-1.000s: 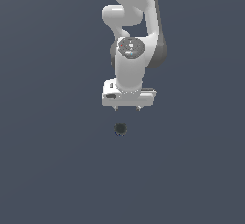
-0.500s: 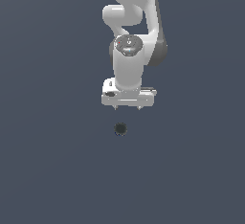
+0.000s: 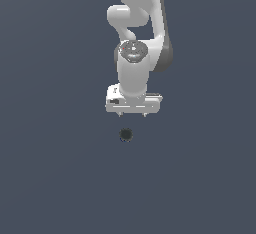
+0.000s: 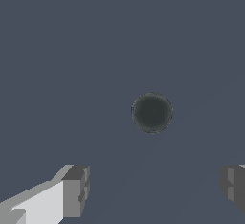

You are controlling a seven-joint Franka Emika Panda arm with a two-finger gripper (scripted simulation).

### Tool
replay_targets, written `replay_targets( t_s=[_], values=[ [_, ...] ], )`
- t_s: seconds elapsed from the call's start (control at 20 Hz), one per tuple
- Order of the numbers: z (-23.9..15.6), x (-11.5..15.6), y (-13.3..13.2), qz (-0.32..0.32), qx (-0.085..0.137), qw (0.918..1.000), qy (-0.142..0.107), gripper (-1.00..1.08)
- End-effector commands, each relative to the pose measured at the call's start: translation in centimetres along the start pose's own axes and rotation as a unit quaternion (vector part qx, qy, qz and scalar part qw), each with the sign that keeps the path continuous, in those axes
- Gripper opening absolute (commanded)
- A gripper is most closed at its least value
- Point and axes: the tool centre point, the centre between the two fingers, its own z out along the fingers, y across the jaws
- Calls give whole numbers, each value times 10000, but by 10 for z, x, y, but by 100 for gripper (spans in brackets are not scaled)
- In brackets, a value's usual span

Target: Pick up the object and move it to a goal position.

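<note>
Everywhere around the object (image 3: 126, 134) the surface is bare: a flat, even slate-blue plane fills both views, and none of its edges or corners come into sight, so the object cannot be placed against any border. Whether this plane is a desk or a floor cannot be told. The object, a small, nearly black ball with a faint grey sheen around its rim, rests alone on it, with open room on every side. The white arm (image 3: 140, 33) comes down from the top of the exterior view, and its gripper (image 3: 132, 114) hangs with its fingertips pointing down, just above the object and apart from it; a clear strip of surface shows between the two. The object sits slightly toward the exterior view's left of the gripper's middle. In the wrist view the object (image 4: 152, 112) appears as a dark disc ahead of the fingers (image 4: 75, 192), which stand far apart at either side with nothing between them, so the gripper (image 4: 153, 187) is spread wide and holds nothing. The ball is much narrower than that gap and touches neither finger. No walls, furniture or other things show, and the lighting is soft and uniform, with only a faint dark smudge directly under the ball.
</note>
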Motion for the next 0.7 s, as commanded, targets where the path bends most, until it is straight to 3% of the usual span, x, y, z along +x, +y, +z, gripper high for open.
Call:
replay_targets(
  t_s=[0.0,0.65],
  values=[
    [7,2,2,-139,-13,9999,11,100],
    [71,21,22,-1410,-94,9899,129,100]
  ],
)
